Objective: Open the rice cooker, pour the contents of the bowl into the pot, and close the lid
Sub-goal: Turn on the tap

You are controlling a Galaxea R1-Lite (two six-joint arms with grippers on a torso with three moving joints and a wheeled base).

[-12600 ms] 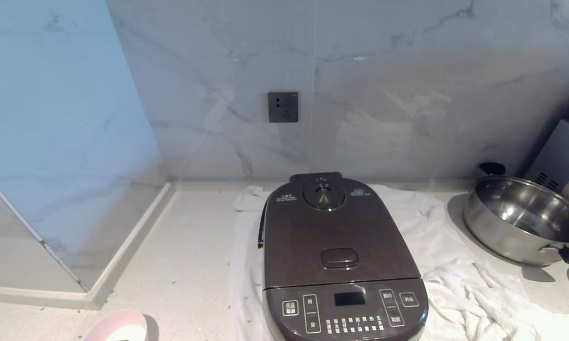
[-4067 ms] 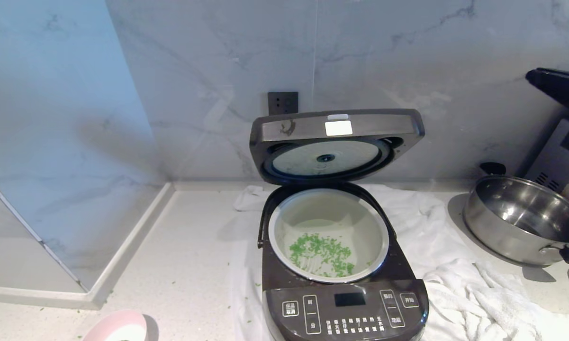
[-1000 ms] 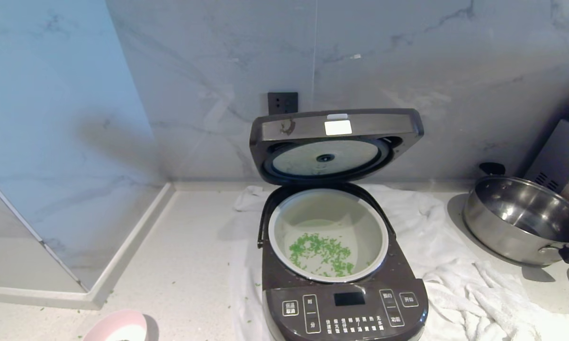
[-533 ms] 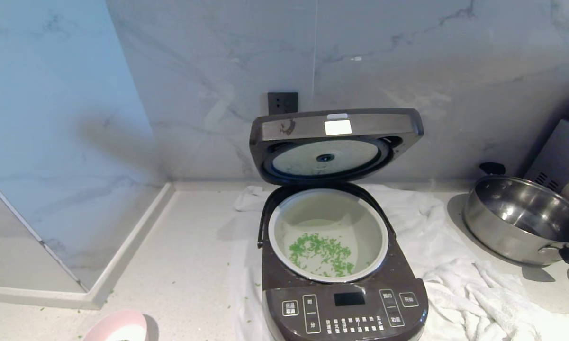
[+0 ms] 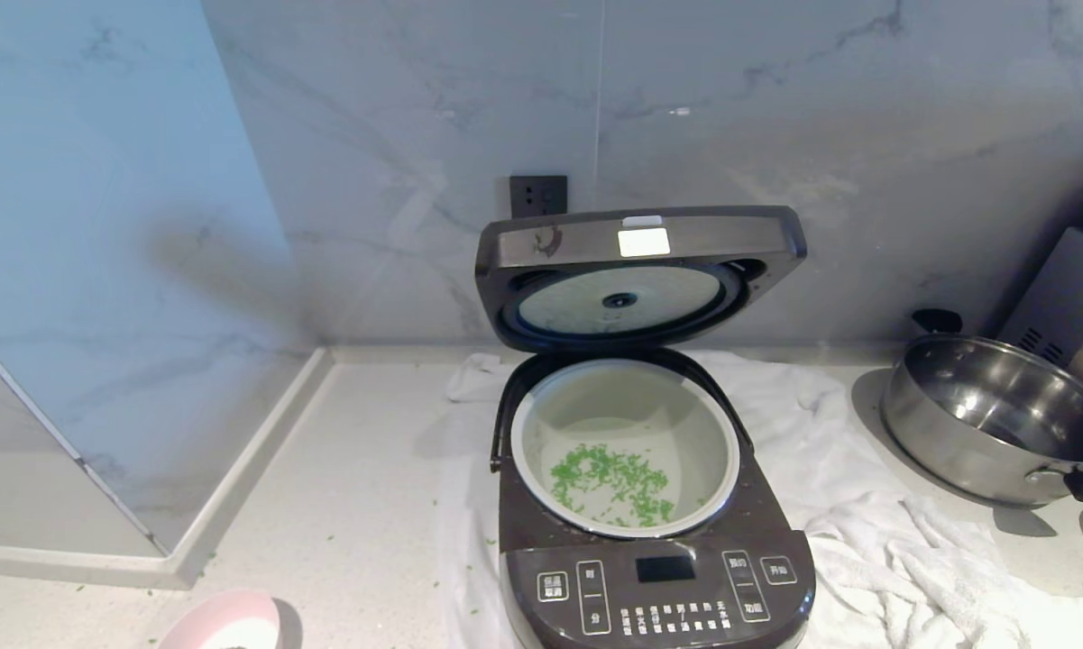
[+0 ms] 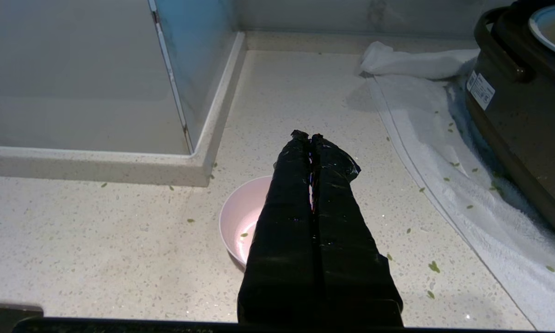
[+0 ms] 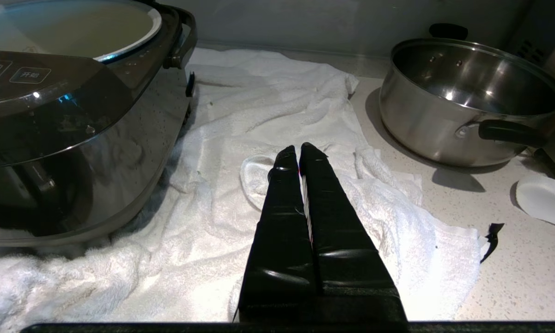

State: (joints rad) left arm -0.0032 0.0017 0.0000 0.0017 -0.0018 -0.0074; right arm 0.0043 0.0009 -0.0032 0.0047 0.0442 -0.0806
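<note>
The dark rice cooker [image 5: 658, 577] stands on a white towel with its lid [image 5: 640, 270] raised against the wall. Chopped green bits [image 5: 609, 482] lie in the white pot [image 5: 627, 446]. At the counter's front left sits the pink bowl [image 5: 221, 624] [image 6: 242, 217], with only a green bit or two visible inside. My left gripper [image 6: 307, 136] hangs shut and empty above the bowl. My right gripper [image 7: 298, 150] is shut and empty over the towel, right of the cooker [image 7: 60, 120]. Neither arm shows in the head view.
A steel pan [image 5: 996, 415] [image 7: 466, 97] with black handles stands at the right, a grey appliance [image 5: 1069, 302] behind it. The white towel [image 5: 866, 505] spreads under and right of the cooker. A raised ledge [image 5: 234, 487] and glass panel bound the left. Green bits litter the counter.
Long ago the lid was shut; it now stands open with greens in the pot. Over the last second nothing has visibly moved in the head view.
</note>
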